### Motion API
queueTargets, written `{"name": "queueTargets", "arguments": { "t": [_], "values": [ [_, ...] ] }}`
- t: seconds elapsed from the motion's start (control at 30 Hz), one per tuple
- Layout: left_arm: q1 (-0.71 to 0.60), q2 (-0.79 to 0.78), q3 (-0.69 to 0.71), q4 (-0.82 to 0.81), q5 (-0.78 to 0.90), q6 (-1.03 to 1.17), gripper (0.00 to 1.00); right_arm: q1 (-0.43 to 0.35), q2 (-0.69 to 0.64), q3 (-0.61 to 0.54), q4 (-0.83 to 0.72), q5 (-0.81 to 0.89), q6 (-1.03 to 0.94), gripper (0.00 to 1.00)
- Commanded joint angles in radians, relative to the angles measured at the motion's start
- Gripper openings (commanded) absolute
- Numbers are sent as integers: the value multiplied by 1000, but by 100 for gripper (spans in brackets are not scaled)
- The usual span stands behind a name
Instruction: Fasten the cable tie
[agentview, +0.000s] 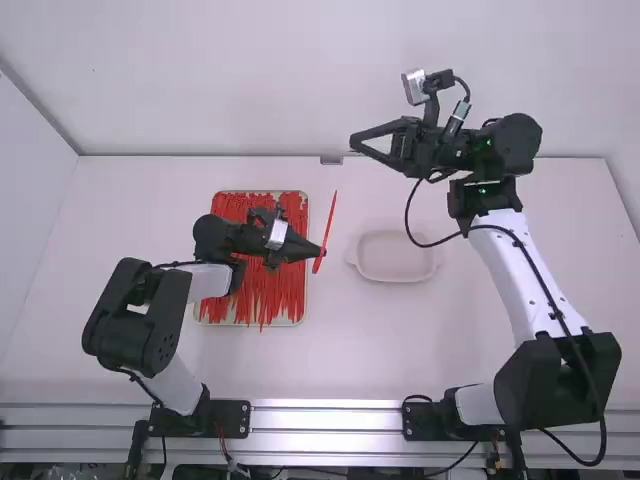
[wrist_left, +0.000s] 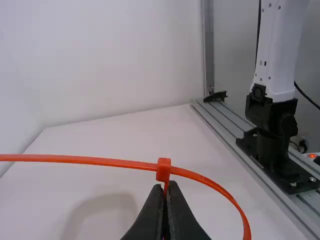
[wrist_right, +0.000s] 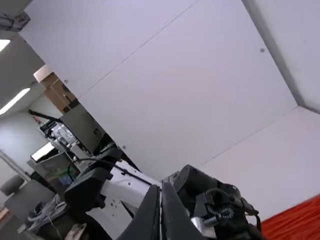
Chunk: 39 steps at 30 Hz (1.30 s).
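**A:** Where does the cable tie (wrist_left: 100, 161) lie from the left claw (wrist_left: 164, 189)?

**B:** Right at its tips. The left claw is closed on the tie at the square block, so the tie is held up off the table (agentview: 420, 340).

**A:** And its long axis?

**B:** Crosswise to the fingers. From the pinch, one run of strap goes out straight to one side. The other bends away to the other side and curls back toward the wrist. I cannot tell whether the tail is already through the head.

**A:** The right claw (agentview: 353, 141)?

**B:** Closed too, fingers pressed flat together with nothing between them. It hangs high and well apart from the tie, above and beyond the strap's far end, with its tips turned toward the left arm's side.

**A:** So which arm is nearer?

**B:** The left, by far, since it has the tie. My guess is that the right claw must come down and open before it can take the free end. It would do better to approach along the strap's line than across it.
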<state>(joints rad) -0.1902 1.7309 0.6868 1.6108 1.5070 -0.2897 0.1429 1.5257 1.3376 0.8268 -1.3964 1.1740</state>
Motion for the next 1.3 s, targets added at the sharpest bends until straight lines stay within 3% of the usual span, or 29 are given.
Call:
{"name": "queueTargets", "arguments": {
  "t": [0.0,0.17,0.5,0.6,0.9,1.27],
  "values": [
    [-1,-2,2,8,-7,10,1,-4,-15,30,-84,-25,-116,11],
    [-1,-2,24,8,-3,9,1,-5,-15,30,-353,-24,-344,23],
    [16,-2,63,8,-8,7,1,13,-15,30,-975,-17,-886,24],
    [10,-2,74,8,-8,6,1,27,-15,30,-1077,-16,-991,24],
    [22,-2,129,8,-8,-9,1,69,-15,30,-1249,83,-1122,25],
    [34,-6,224,8,-6,-62,1,113,-14,22,-1224,122,-1121,24]
  ]
}}
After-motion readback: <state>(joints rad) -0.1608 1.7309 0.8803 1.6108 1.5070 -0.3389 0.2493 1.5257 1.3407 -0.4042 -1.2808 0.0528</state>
